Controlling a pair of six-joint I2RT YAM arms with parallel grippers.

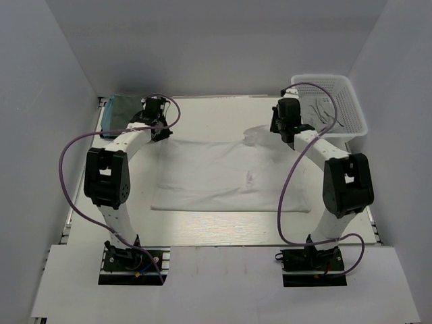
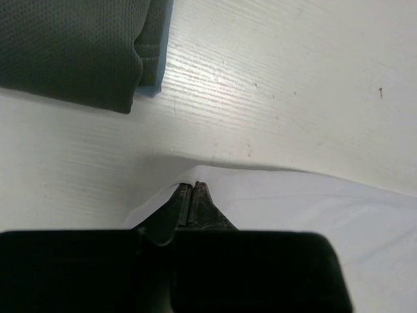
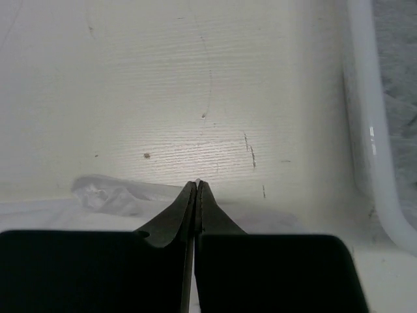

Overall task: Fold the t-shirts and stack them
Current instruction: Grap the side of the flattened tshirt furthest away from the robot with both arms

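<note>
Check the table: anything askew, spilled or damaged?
Only the white t-shirt: its far-right corner is crumpled into a small lump beside the shut right gripper, while the rest lies fairly flat. The teal shirt sits folded at far left, the basket upright. Nothing spilled or damaged.

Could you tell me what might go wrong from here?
The jaws of the right gripper pinch the white t-shirt only at its very edge; it may slip out on lifting. The left gripper works close to the folded teal t-shirt and could disturb it. The basket beside the right gripper could get bumped.
</note>
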